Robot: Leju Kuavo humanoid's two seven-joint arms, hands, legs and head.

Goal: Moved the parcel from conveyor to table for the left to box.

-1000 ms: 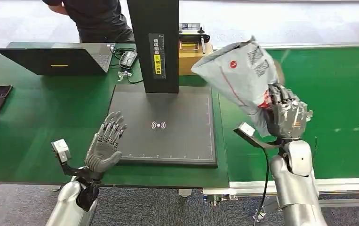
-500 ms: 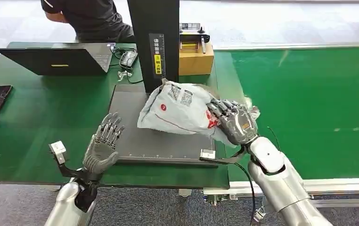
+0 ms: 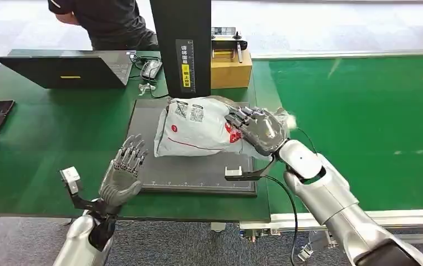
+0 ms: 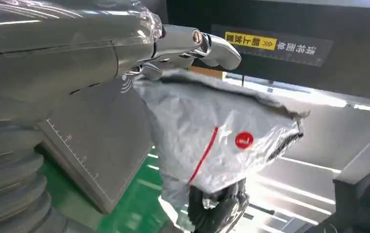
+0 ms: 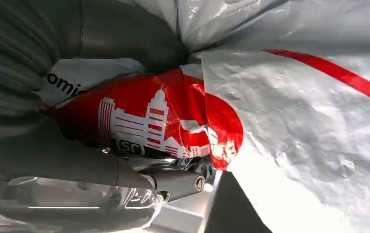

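A grey plastic parcel point(image 3: 198, 126) with red markings and a printed label is held above the dark scanner plate point(image 3: 153, 166) on the table. My right hand point(image 3: 259, 130) grips its right end, fingers wrapped over the red print point(image 5: 153, 121). The left wrist view has the parcel point(image 4: 221, 141) just beyond the plate's ruled edge. My left hand point(image 3: 123, 174) hovers at the plate's near left corner, fingers spread, holding nothing.
A black scanner column point(image 3: 181, 50) rises behind the plate. A cardboard box point(image 3: 231, 66) sits behind it, a laptop point(image 3: 65, 69) at the back left. The green conveyor point(image 3: 364, 122) runs to the right. A person point(image 3: 109, 22) in black stands behind the table.
My right hand swung the parcel from above the conveyor leftwards to above the scanner plate. My left hand stayed almost still.
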